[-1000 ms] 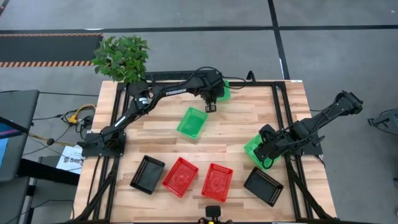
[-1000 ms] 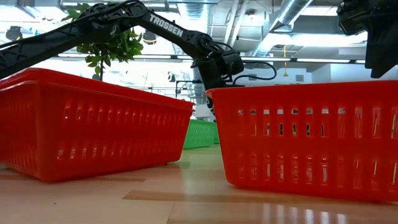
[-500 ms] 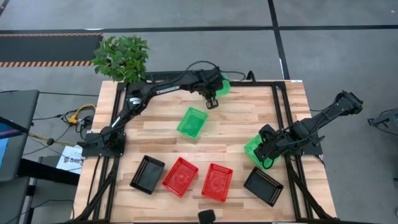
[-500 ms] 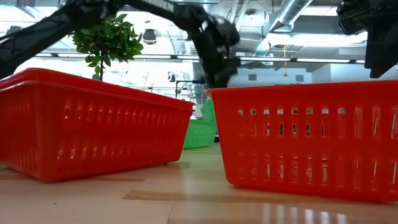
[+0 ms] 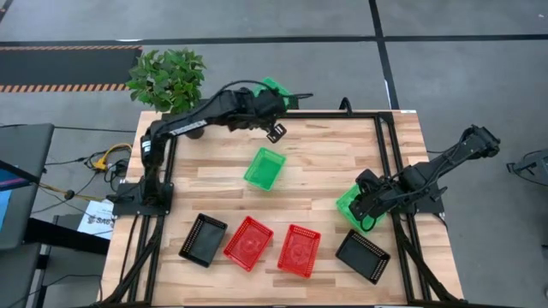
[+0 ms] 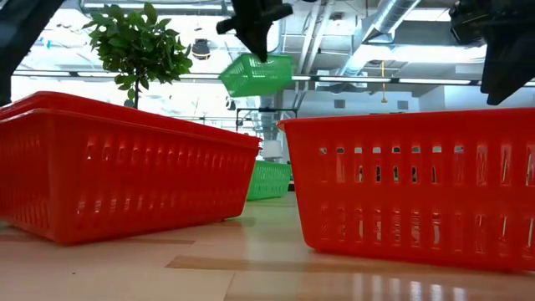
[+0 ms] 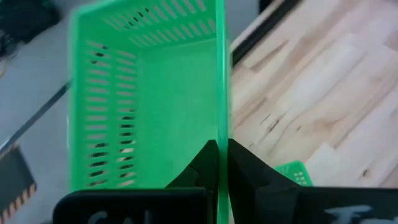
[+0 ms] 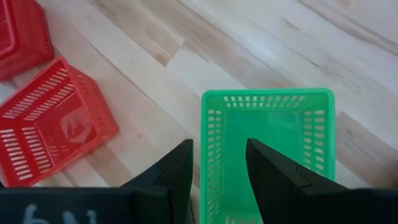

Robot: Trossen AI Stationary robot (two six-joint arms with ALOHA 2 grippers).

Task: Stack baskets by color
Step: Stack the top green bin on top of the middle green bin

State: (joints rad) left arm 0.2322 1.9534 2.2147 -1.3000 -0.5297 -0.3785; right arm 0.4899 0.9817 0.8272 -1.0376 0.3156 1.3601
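My left gripper (image 5: 272,104) is raised over the table's far edge, shut on a green basket (image 5: 276,88) that hangs high in the low view (image 6: 257,75). A second green basket (image 5: 264,168) rests on its bottom at mid-table. A third green basket (image 5: 349,208) lies at the right edge. My right gripper (image 8: 217,158) is open above it, with one finger outside and one inside its long wall (image 8: 210,143). Near the front edge sit two red baskets (image 5: 248,242) (image 5: 299,250), flanked by two black baskets (image 5: 203,239) (image 5: 362,255). My left gripper pinches the top rim of one long wall (image 7: 221,118) of the green basket, one finger inside the basket and one outside. The fingers slant down from above. The basket is lifted clear of the table and sticks out beyond the fingers, tilted.
A potted plant (image 5: 167,79) stands at the far left corner, close to the raised left arm. Black frame rails run along the table's edges (image 5: 381,154). Bare wood lies between the middle green basket and the front row.
My left gripper has risen from the table's far edge, swinging toward the far left and rolling about its wrist. The green basket it holds has gone from resting on the table to hanging clear and tilted.
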